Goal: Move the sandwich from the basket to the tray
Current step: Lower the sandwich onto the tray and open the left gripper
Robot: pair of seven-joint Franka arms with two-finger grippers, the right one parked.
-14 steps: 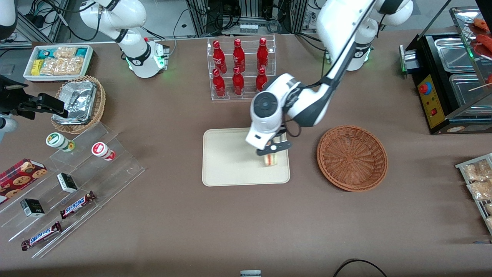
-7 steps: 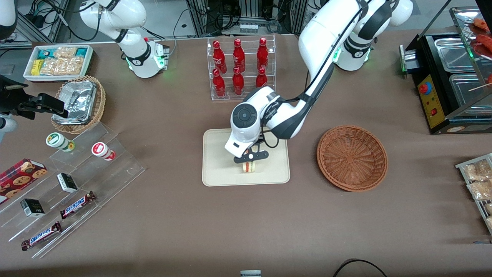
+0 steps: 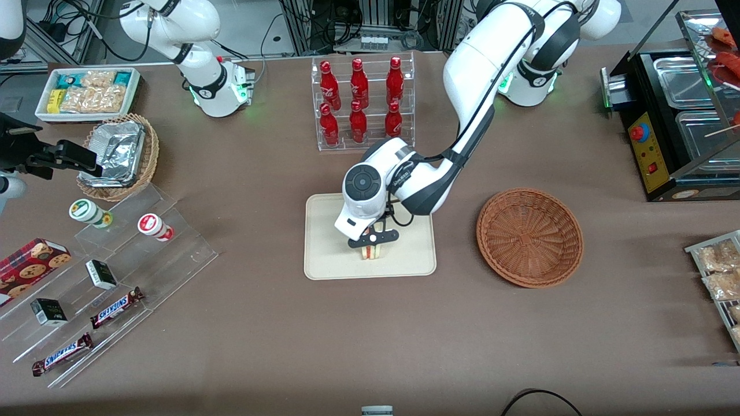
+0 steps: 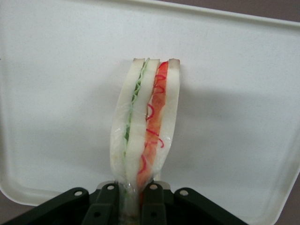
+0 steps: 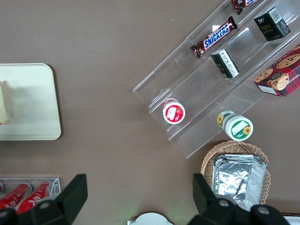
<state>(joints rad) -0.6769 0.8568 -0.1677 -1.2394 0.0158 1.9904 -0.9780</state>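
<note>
The sandwich (image 3: 373,251) is a wedge of white bread with red and green filling (image 4: 145,124), wrapped in clear film. My left gripper (image 3: 373,241) is shut on its narrow end (image 4: 136,199) and holds it low over the cream tray (image 3: 329,254), near the tray's middle; I cannot tell whether it touches the tray. The tray's surface (image 4: 61,93) fills the wrist view around the sandwich. The reddish-brown wicker basket (image 3: 529,237) stands empty beside the tray, toward the working arm's end of the table.
A clear rack of red bottles (image 3: 361,104) stands farther from the front camera than the tray. A tiered acrylic stand (image 3: 104,277) with snacks and a foil-lined wicker basket (image 3: 118,156) lie toward the parked arm's end. A black food warmer (image 3: 676,121) stands at the working arm's end.
My gripper has carried the sandwich from the tray's edge nearest the basket toward the tray's middle and has come lower. It has kept its hold on the sandwich.
</note>
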